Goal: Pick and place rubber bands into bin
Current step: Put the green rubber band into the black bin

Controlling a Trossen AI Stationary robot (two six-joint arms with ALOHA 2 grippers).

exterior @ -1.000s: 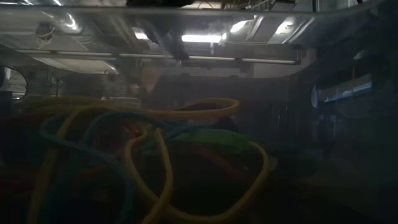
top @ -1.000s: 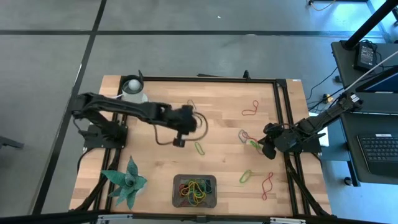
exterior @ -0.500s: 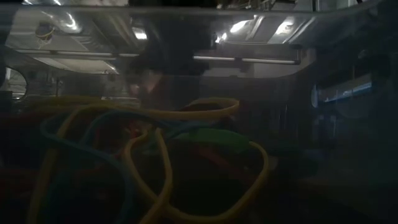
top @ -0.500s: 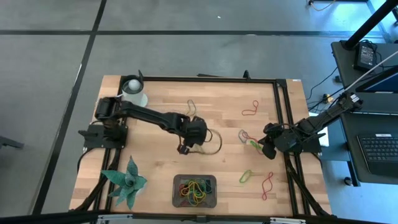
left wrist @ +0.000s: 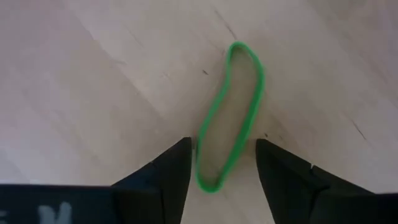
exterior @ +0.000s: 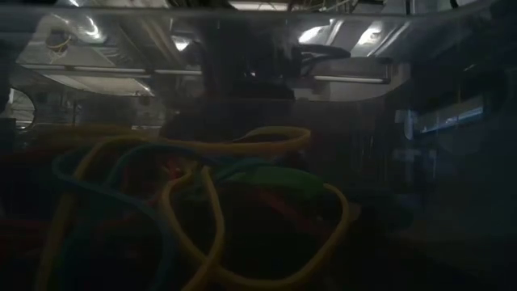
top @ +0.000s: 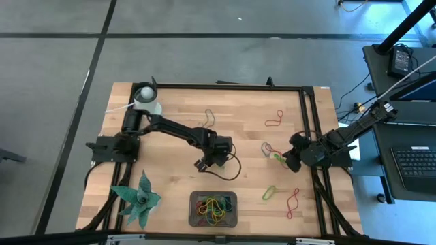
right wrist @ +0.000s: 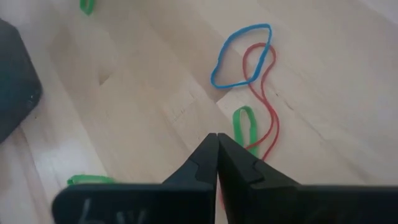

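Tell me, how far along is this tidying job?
Partly done: a pile of rubber bands lies in the bin. The left claw, open, straddles a green band. Several loose bands remain on the table. The right claw waits shut.

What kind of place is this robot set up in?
Probably a robotics lab or workshop: a wooden table in a black frame on a grey taped floor, with a laptop on a desk alongside.
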